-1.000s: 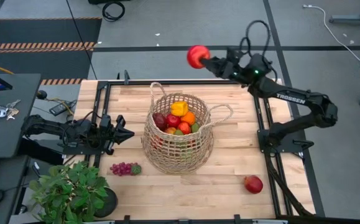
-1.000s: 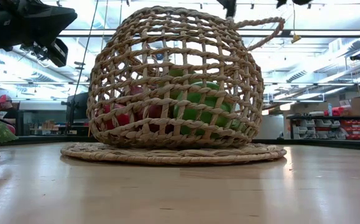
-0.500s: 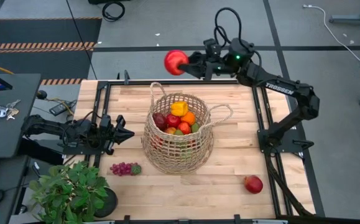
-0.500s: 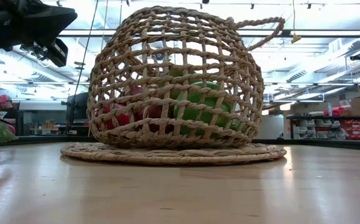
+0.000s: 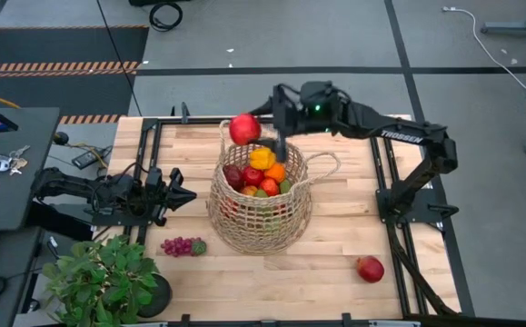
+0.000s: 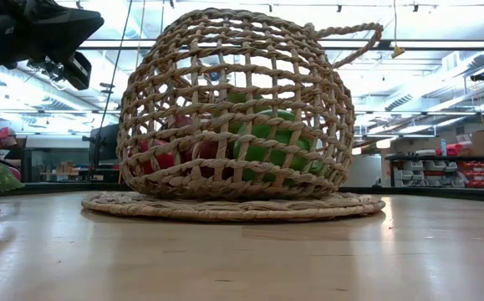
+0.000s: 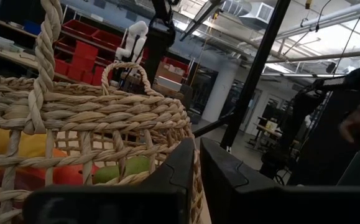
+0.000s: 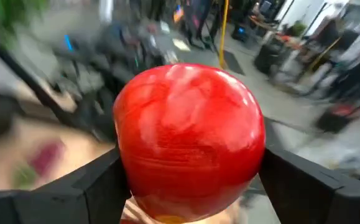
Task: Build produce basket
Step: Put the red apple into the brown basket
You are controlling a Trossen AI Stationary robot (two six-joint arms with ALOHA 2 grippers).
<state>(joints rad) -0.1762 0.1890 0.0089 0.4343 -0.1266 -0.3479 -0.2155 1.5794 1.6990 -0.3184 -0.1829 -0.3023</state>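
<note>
High view: basket (image 5: pixel 261 195) stands mid-table (image 5: pixel 335 263), upright, filled with produce (image 5: pixel 261 173) — yellow pepper on top, orange and red pieces beside it, green below. Right pincer (image 5: pixel 255 129) hangs over the basket's far rim, clamped on a red apple (image 5: pixel 243 129). Left pincer (image 5: pixel 183 194) sits just left of the basket, fingers together, holding nothing. Grapes (image 5: pixel 183 246) lie on the table near the basket's near-left side; another red fruit (image 5: pixel 369 268) lies well apart toward the near-right. A potted plant (image 5: pixel 104 282) is at the near-left corner.

Low view: basket (image 6: pixel 233 109) fills the middle on its flat woven base; green and red produce (image 6: pixel 262 142) shows through the weave. A dark arm shows upper left of it.

Left wrist view: fingers (image 7: pixel 183 168) pressed together, close beside the basket (image 7: pixel 92 118) wall; yellow, orange, green pieces inside.

Right wrist view: red apple (image 8: pixel 189 140) gripped between the two fingers (image 8: pixel 96 180) — background blurred.
</note>
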